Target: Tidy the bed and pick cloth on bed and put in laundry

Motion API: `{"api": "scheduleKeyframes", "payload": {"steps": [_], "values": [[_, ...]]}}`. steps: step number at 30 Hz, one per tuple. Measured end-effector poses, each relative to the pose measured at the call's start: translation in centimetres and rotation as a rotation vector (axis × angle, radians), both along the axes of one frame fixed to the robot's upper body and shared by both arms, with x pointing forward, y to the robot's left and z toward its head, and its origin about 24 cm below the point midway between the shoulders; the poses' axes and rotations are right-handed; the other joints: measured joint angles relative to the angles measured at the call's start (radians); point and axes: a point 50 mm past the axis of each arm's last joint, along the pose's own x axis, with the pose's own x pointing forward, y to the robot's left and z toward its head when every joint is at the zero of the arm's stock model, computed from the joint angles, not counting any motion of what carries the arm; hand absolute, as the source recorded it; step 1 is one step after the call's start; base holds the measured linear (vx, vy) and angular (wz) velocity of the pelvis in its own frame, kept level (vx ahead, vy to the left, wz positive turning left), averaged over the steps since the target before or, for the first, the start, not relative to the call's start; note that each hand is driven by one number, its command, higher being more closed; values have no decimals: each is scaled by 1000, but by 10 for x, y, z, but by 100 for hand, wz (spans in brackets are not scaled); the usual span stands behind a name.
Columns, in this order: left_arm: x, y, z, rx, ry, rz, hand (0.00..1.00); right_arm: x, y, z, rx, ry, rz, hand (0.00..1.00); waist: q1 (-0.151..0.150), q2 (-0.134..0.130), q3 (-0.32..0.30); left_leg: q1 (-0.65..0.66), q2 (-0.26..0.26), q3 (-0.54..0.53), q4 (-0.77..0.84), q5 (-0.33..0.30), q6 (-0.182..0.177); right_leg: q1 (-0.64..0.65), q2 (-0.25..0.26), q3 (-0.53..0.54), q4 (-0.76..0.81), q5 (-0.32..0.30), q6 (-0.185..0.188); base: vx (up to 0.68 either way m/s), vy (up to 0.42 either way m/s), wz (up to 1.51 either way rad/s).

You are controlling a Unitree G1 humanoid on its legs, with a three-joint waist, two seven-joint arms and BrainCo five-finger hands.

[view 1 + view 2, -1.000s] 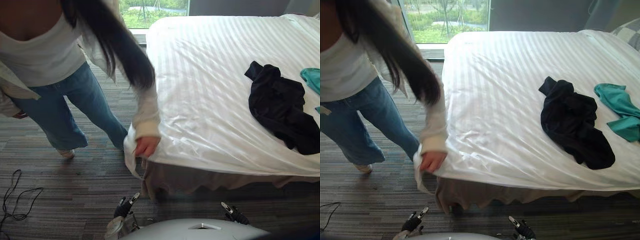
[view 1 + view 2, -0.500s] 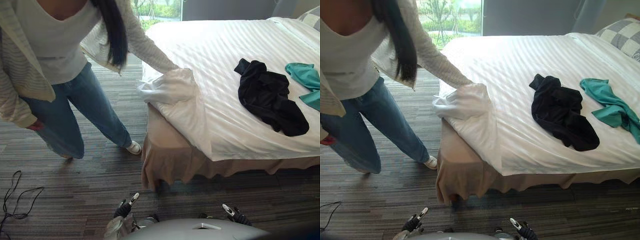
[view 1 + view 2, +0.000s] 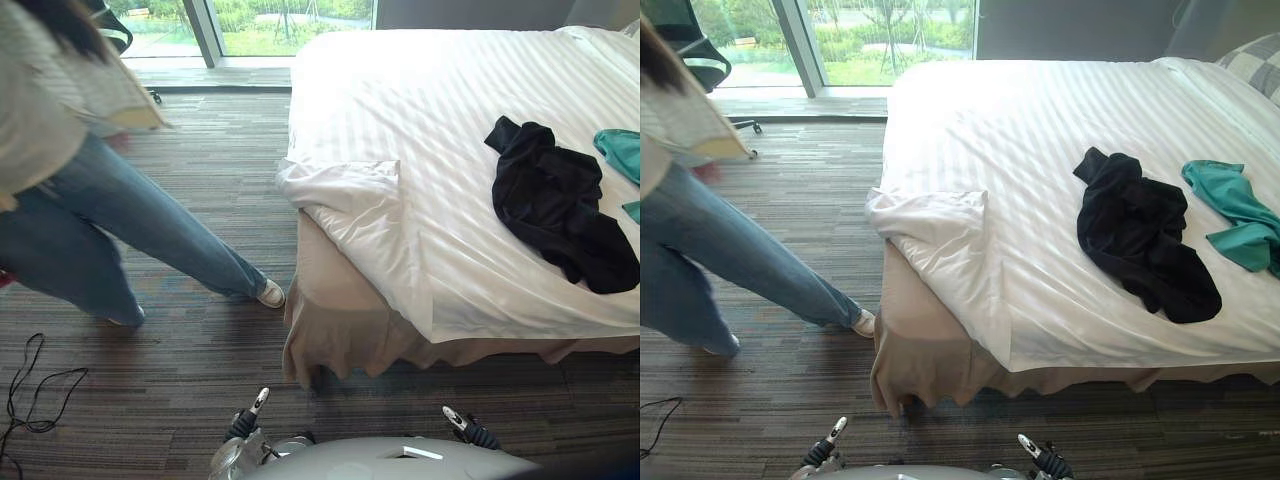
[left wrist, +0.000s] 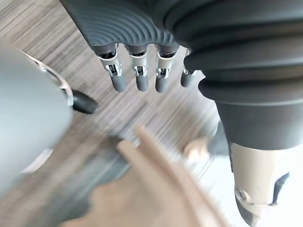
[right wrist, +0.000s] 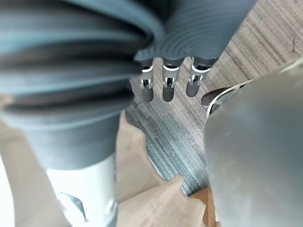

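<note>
Hands hang empty and low, with the bed work not yet started.
Left eye view: my left hand (image 3: pixel 248 418) and right hand (image 3: pixel 460 422) sit near me, short of the bed (image 3: pixel 400 90). The black cloth (image 3: pixel 560 205) lies on the bed's right side, with the teal cloth (image 3: pixel 620 150) just beyond. The near-left sheet corner (image 3: pixel 345 190) is flipped back, likely my tidying job. Right eye view: a person (image 3: pixel 700 250) stands at the left. Left wrist view: fingers (image 4: pixel 137 78) straight, apart, holding nothing. Right wrist view: the same, relaxed.
</note>
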Motion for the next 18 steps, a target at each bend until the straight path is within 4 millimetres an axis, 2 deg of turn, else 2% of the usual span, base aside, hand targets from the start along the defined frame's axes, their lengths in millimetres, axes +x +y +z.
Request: {"api": "scheduleKeyframes", "payload": {"steps": [1,4,6,7,9,10,12,15,18], "values": [[-1,4,1,10,2,37,0,0,0,0,-2,1,-3,0,0,1,1,-1,-1,-5,0,0,0,1,0,-3,0,0,0,-67,-20,15],[-12,31,6,99,6,300,0,0,-2,0,-6,1,-19,0,0,9,6,-4,-3,-16,-2,-1,1,2,-3,-19,0,-3,3,-96,-15,14],[-26,63,17,197,-19,556,0,-1,-3,0,-6,2,-27,0,0,15,6,-16,-3,-24,-5,0,4,-8,-3,-22,0,-7,9,-121,-14,9],[-29,73,21,226,-33,620,0,-1,-3,0,-6,2,-28,0,1,15,6,-19,-3,-29,-5,-1,4,-10,-3,-22,0,-8,9,-79,-12,3],[-46,115,42,355,-109,869,0,-5,-3,0,-7,12,-29,0,0,17,7,-21,1,-31,-6,-5,-3,-12,0,-22,-1,-13,4,-55,-11,-1],[-50,125,48,389,-137,922,0,-5,-3,0,-7,13,-29,0,0,16,6,-21,3,-31,-6,-6,-3,-12,0,-22,-1,-13,4,-47,-19,-2],[-57,163,80,559,-253,1048,0,-8,-4,-1,-17,23,-45,0,2,17,4,-34,9,-30,-5,-11,2,-21,3,-21,-5,-14,3,-32,-18,0],[-49,195,117,747,-325,1031,0,-12,-6,0,-32,32,-53,0,3,24,-3,-46,11,-29,-5,-11,2,-38,5,-15,-4,-14,2,19,-1,-1],[-12,230,176,1007,-400,852,0,-17,-12,1,-53,37,-39,0,19,42,-15,-45,12,-7,-1,-14,-9,-48,9,9,0,-12,4,74,3,-16]]}}
